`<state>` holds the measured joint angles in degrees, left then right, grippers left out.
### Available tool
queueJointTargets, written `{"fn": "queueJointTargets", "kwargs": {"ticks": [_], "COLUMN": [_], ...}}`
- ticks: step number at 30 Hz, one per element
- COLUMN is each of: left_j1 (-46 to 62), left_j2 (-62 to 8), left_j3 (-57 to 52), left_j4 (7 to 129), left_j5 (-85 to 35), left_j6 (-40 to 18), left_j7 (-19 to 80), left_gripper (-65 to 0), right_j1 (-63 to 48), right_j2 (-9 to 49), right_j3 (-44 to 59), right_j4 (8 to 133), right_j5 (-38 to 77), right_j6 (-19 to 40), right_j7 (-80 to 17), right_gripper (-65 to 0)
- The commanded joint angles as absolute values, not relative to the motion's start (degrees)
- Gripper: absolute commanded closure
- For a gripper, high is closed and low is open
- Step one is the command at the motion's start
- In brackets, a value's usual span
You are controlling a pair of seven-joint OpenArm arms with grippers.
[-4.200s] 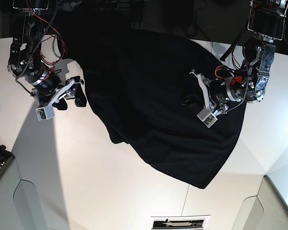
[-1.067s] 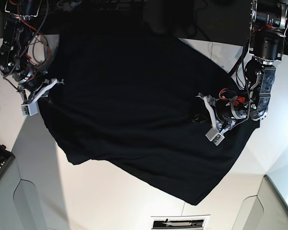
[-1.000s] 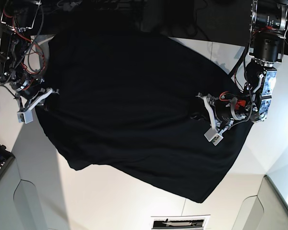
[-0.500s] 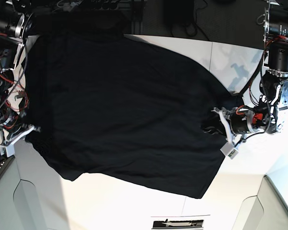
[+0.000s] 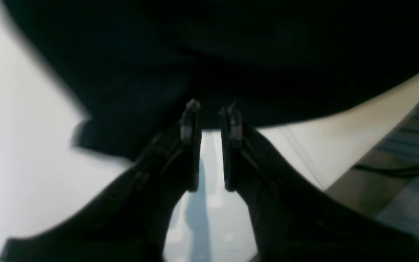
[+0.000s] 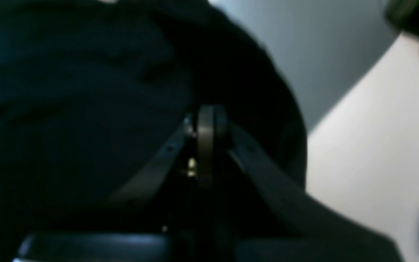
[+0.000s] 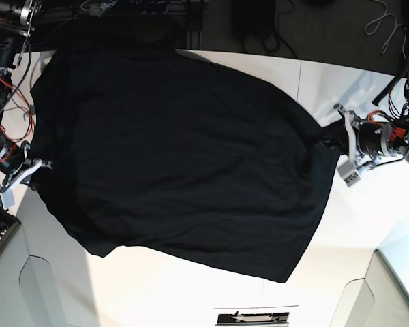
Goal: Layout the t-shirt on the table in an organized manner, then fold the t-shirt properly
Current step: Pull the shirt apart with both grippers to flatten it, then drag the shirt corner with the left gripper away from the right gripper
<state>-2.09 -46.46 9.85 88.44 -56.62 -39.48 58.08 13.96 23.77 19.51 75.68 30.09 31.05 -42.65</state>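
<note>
Best done by pulling the large black cloth t-shirt point(image 7: 177, 150), spread across the middle of the broad white table point(image 7: 191, 279), evenly outward and lowering both edges together. Left gripper point(image 7: 344, 144) at the right edge, jaws slightly apart yet seemingly nipping the hem; right gripper point(image 7: 19, 180) at the left edge, clamped on cloth. Base view alone for the skewed near hem; wrist views alone for the jaws.
</note>
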Motion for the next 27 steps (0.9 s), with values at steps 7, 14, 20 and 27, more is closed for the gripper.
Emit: {"fn": "queueJointTargets", "kwargs": {"ticks": [7, 14, 20, 27], "left_j1": [0.54, 1.67, 4.25, 5.76], "left_j2": [-44.03, -40.97, -41.17, -42.24], "left_j3": [9.30, 9.30, 9.30, 9.30], "left_j4": [93.10, 87.81, 87.57, 87.88], "left_j5": [-47.57, -43.40, -43.46, -48.51], "left_j6": [-40.00, -40.00, -40.00, -40.00], "left_j7": [50.70, 50.35, 50.41, 55.29], "left_gripper": [-13.1, -13.1, -13.1, -13.1], "right_j1": [9.47, 4.86, 5.06, 5.06], "right_j2": [23.55, 20.62, 19.86, 20.21], "right_j3": [19.86, 19.86, 19.59, 19.59], "right_j4": [76.95, 76.12, 70.13, 65.67], "right_j5": [37.43, 34.81, 32.58, 27.86], "right_j6": [31.38, 31.94, 31.99, 31.97], "right_j7": [-43.03, -41.60, -40.21, -37.87], "right_gripper": [0.0, 0.0, 0.0, 0.0]}}
